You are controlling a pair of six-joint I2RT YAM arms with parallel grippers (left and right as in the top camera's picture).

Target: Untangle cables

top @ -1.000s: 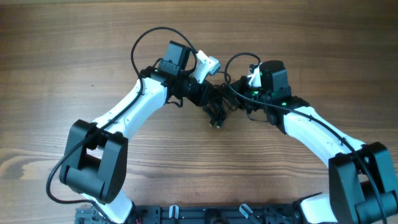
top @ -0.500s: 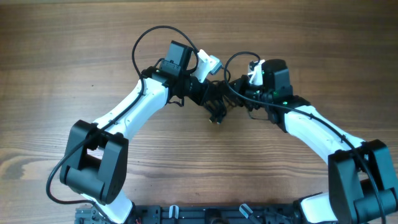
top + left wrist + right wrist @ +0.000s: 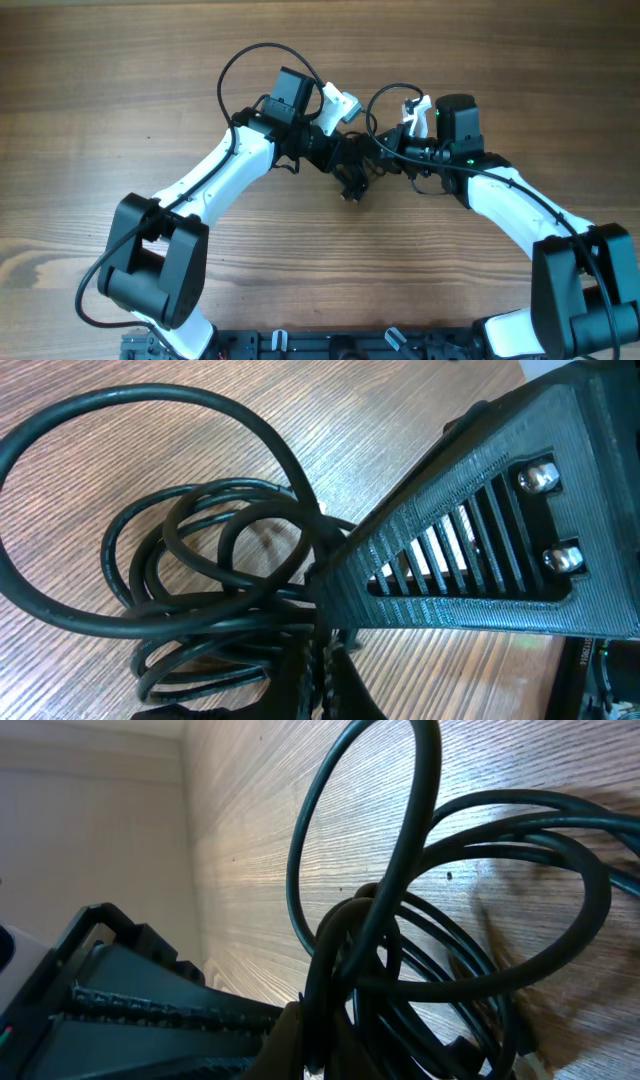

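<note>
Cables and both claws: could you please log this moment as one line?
left claw: shut on cables | right claw: shut on cables | cables: tangled loops between claws

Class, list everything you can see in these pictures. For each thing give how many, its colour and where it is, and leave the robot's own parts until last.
table: one, brown wood grain, under everything.
cables: one tangled bundle of loops, number unclear, black, around the middle of the table.
rail: one, black, along the near edge.
left arm: one, white and black, reaching in from the near left.
right arm: one, white and black, reaching in from the near right.
left gripper: one, black, shut on the cables.
right gripper: one, black, shut on the cables.
</note>
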